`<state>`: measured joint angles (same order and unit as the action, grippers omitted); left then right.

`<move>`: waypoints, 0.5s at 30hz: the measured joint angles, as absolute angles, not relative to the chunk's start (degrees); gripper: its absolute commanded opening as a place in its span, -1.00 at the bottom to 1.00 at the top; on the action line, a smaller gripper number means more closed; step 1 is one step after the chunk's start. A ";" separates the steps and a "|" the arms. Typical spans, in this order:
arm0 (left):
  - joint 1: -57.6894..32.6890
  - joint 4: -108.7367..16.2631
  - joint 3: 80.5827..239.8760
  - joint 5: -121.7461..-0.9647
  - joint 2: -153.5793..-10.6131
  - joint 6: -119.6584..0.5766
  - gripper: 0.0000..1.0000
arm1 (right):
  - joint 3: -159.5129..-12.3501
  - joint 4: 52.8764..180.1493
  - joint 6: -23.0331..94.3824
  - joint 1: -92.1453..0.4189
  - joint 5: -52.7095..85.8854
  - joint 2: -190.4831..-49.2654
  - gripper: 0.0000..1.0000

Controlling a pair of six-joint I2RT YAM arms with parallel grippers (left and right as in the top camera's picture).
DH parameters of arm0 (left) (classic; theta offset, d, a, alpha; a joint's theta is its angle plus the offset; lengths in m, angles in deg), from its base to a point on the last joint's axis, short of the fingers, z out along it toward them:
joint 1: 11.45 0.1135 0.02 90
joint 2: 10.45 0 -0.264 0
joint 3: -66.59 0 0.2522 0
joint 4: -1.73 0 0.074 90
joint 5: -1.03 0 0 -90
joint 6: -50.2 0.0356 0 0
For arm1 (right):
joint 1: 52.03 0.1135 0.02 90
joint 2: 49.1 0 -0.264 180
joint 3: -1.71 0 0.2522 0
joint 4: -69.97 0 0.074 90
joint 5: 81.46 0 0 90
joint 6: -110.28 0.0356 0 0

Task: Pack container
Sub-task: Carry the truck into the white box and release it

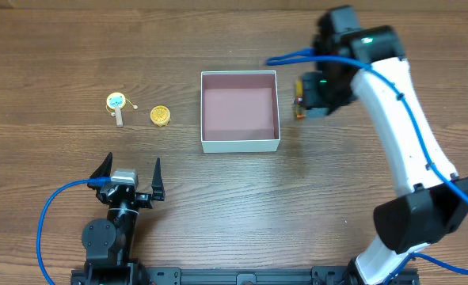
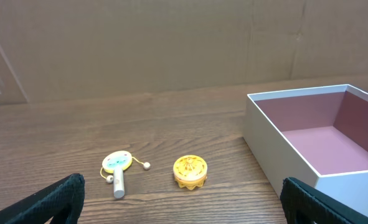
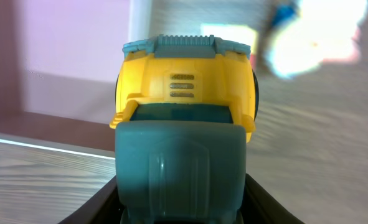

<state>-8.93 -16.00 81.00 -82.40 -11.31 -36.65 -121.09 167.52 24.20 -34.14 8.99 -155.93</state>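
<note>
Container [image 1: 240, 145] sits open on the worktop [image 1: 59, 47]. I see my right tool [image 1: 301, 98] just beside its right wall, pinching a yellow-and-teal toy truck [image 3: 187, 93]; my left tool [image 1: 133, 162] hangs spread wide, well apart.

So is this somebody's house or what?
Probably a robot lab bench, not a home: a robot's right gripper holding a yellow toy, a wooden table, a cardboard backdrop behind.

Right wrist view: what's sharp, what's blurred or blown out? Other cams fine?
Right wrist: yellow toy vehicle sharp up close, background soft, white glare blown out top right. Overhead: even light, sharp but for the motion-blurred right arm, container crisp. Left wrist: sharp, no glare.
</note>
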 measured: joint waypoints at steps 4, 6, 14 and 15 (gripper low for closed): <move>-8.93 -16.02 81.00 -82.40 -11.31 -36.65 1.00 | -121.44 163.76 28.79 -26.88 9.23 -156.04 -0.18; -8.93 -16.02 81.00 -82.40 -11.31 -36.65 1.00 | -121.44 162.34 30.93 -24.15 9.43 -156.32 -0.17; -8.93 -16.02 81.00 -82.40 -11.31 -36.65 1.00 | -121.68 162.31 35.37 -20.85 9.54 -164.01 -0.17; -8.93 -16.02 81.00 -82.40 -11.31 -36.65 1.00 | -121.68 162.20 35.59 -20.80 9.50 -165.48 -0.17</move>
<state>-8.93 -16.02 81.00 -82.40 -11.31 -36.65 -121.68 162.20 35.59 -20.80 9.50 -165.48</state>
